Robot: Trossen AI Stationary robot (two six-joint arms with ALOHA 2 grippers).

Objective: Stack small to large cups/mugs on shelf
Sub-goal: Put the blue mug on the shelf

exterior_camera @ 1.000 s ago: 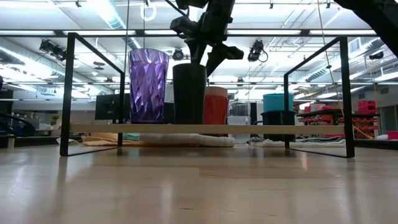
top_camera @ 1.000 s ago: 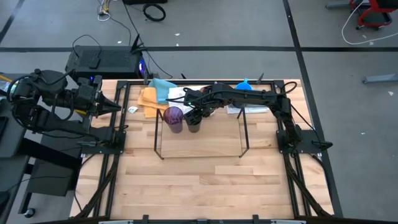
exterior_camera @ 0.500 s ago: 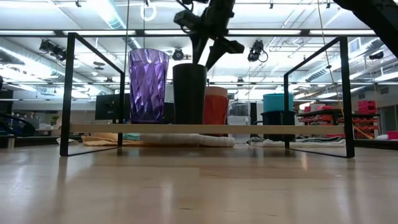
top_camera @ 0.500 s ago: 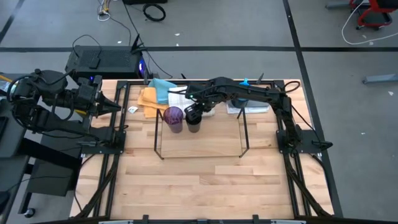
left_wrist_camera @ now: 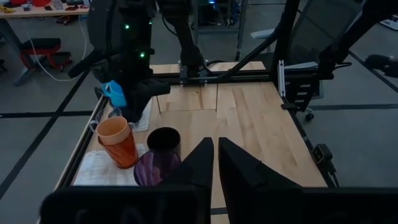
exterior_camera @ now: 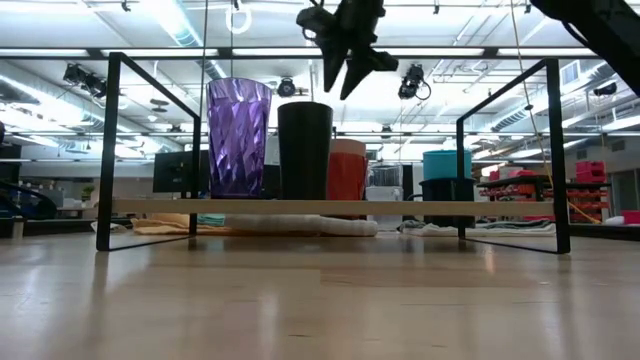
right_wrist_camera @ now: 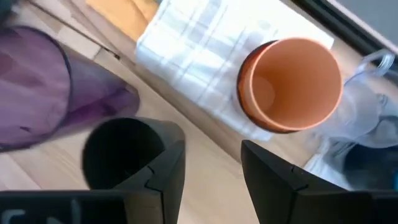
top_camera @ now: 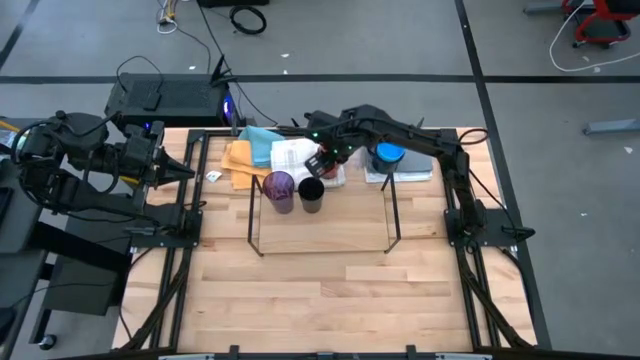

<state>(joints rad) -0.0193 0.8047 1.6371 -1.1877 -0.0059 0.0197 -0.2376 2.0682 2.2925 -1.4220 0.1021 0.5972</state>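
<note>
Purple and black cups stood side by side on the shelf (top_camera: 392, 205), at its left end: the purple cup (top_camera: 279, 186) outermost and the black cup (top_camera: 311, 191) just beside it, both upright with mouths up. In the low view the purple one looked a little taller and wider than its dark neighbour, so the row did not yet read plainly as small to large. They sat close together, most likely to leave the rest of the board free for the cups waiting behind.

Above and slightly behind the black cup hung the right tool (top_camera: 322, 160), its fingers spread apart and holding nothing. It pointed down toward the orange cup (right_wrist_camera: 290, 85), which stood mouth up on the white checked cloth (top_camera: 296, 155) just past the shelf's rear rail; that one seemed the next candidate. A bright blue cup (top_camera: 387, 156) rested further right in a dark mug, beside a clear glass that showed only partly in the right wrist view.

Off the tabletop's left edge waited the left tool (left_wrist_camera: 215, 163), its fingers nearly together and empty, drawn back presumably to keep clear of the working arm.
</note>
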